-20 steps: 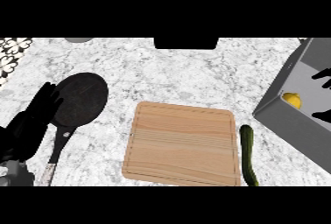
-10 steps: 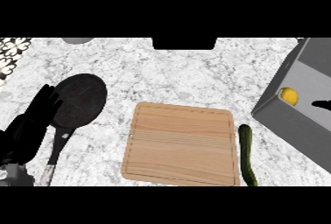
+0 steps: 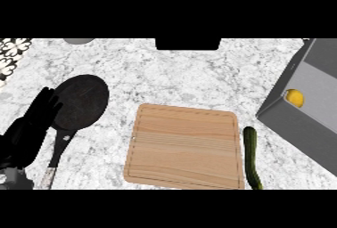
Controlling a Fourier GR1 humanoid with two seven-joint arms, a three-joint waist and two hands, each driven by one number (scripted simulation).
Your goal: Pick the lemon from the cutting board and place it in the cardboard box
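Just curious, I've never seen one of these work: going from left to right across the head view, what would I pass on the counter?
Left hand → black frying pan → wooden cutting board → cucumber → grey box, with the lemon inside it.

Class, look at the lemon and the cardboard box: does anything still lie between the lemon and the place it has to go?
Nothing visible does. The lemon already lies inside the cardboard box, against its near wall. The cutting board is bare, and the cucumber lies on the counter between board and box, blocking nothing.
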